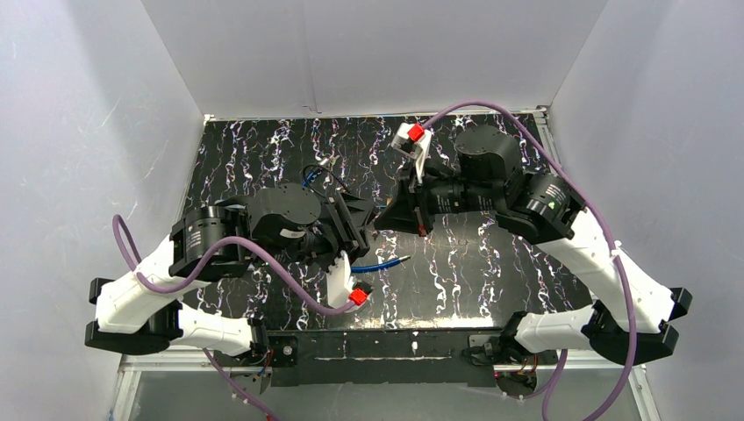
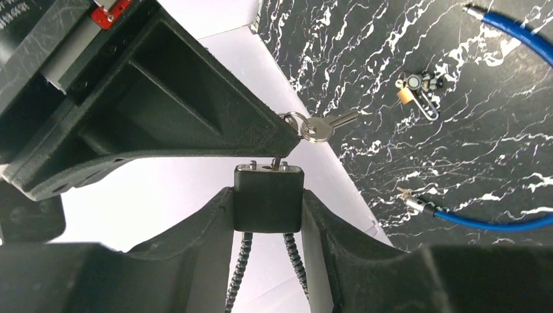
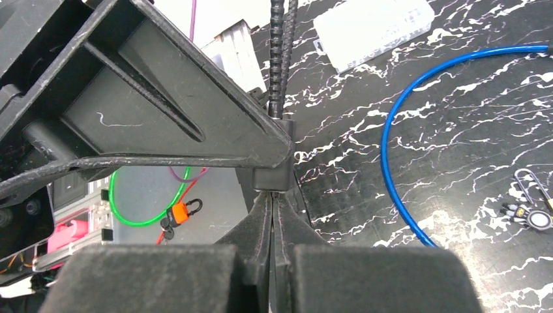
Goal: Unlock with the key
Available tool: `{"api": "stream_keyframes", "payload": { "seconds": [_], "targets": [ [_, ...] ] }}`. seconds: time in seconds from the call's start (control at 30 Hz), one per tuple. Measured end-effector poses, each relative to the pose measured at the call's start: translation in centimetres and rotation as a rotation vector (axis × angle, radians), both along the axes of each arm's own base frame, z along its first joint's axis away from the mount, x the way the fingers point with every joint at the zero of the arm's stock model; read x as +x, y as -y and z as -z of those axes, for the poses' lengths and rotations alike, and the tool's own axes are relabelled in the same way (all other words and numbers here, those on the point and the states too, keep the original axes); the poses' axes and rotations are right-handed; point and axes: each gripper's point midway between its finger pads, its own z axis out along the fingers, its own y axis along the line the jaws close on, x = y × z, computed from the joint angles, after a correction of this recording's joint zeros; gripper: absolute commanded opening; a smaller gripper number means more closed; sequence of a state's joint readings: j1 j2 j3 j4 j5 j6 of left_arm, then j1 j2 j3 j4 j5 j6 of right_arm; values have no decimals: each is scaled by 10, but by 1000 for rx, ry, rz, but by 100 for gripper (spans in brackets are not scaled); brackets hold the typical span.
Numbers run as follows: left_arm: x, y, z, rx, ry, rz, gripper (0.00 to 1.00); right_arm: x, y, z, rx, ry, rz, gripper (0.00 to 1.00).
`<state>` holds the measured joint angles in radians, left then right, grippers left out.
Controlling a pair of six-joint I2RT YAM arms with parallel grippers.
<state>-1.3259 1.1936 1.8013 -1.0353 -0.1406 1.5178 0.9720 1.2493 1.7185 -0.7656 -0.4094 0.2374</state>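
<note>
The left tool is clamped on the sides of a black padlock, its braided cable shackle running back between the fingers. The right tool is pressed together at the padlock's keyhole end, pinching the key, only a short stub showing, with a spare key dangling from the ring. They meet over the middle of the black marbled surface, where a blue cable and small brass lock lie.

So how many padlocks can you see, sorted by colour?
black padlock: 1
gold padlock: 1
orange padlock: 1
Total: 3
</note>
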Motion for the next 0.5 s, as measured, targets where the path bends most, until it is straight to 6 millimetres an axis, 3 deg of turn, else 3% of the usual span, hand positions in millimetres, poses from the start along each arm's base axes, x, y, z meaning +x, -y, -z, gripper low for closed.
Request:
{"api": "stream_keyframes", "payload": {
  "seconds": [0.27,0.5],
  "targets": [
    [0,14,6,-103,-109,-67,0,3,15,1,31,26,87,1],
    [-6,9,9,-103,-59,-16,0,0,7,3,11,-15,53,1]
  ]
}}
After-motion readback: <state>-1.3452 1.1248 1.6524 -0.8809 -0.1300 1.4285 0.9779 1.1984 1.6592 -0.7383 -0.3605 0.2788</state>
